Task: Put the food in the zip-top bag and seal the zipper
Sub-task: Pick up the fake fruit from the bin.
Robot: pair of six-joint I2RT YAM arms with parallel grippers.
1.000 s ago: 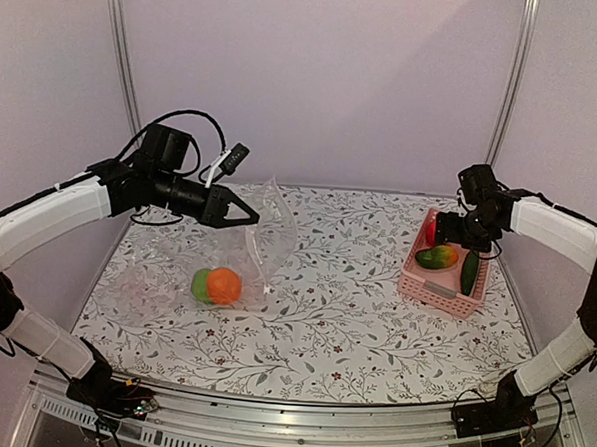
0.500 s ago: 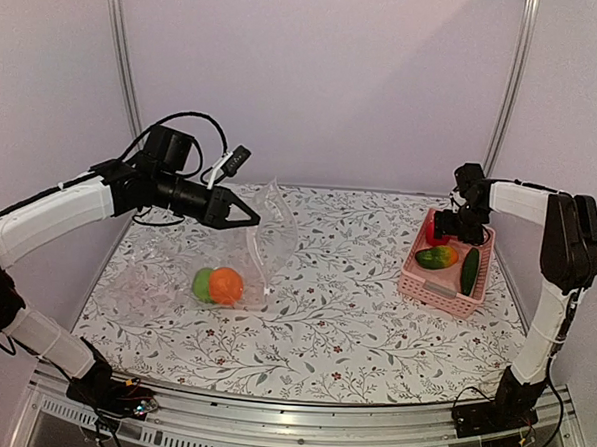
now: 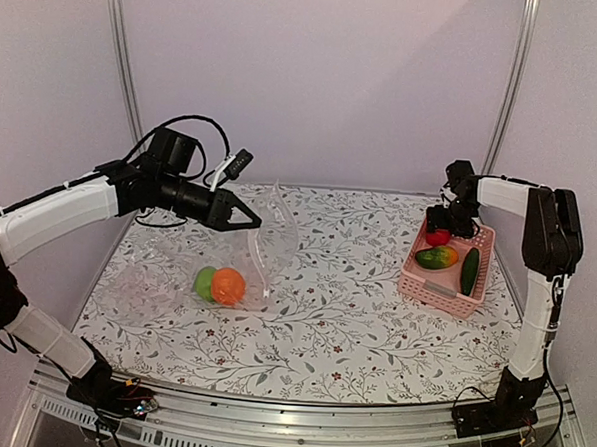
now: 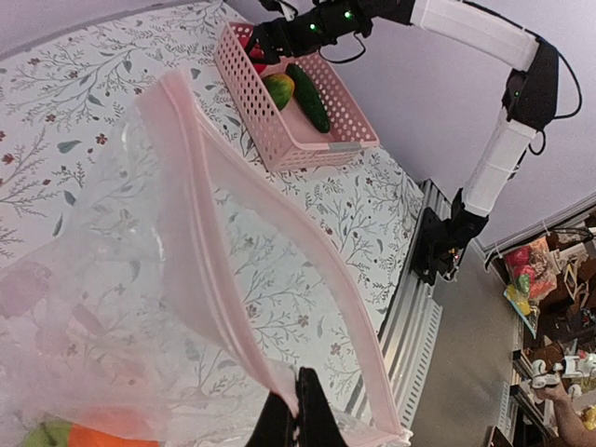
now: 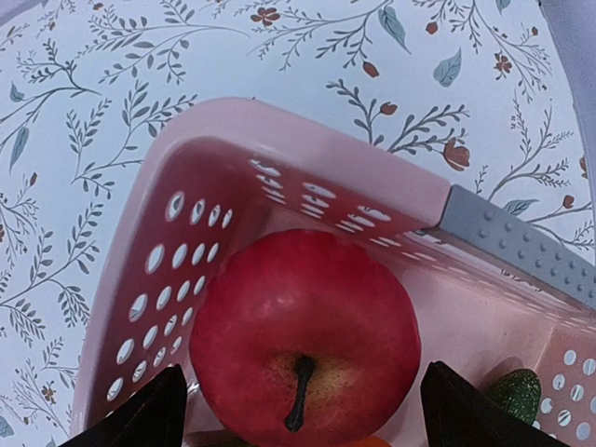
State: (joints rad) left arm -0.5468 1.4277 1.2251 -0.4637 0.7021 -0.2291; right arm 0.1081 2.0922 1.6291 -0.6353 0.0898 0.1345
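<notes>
Left gripper holds the bag's mouth up; right gripper poised over the red apple.

The left gripper's jaws are pinched tight on the zip-top bag at its zipper. The pink strip's long axis runs from those fingertips up and away, and the mouth gapes towards the pink basket. The bag's body sags below and behind this gripper onto the table, with the green apple and orange touching side by side inside. The right gripper is spread wide and grips nothing. The red apple sits directly beneath it in the basket's far corner, between the two fingers, stem pointing up at the wrist. The mango and cucumber lie just nearer than this gripper, the cucumber's long axis along the basket's length.
</notes>
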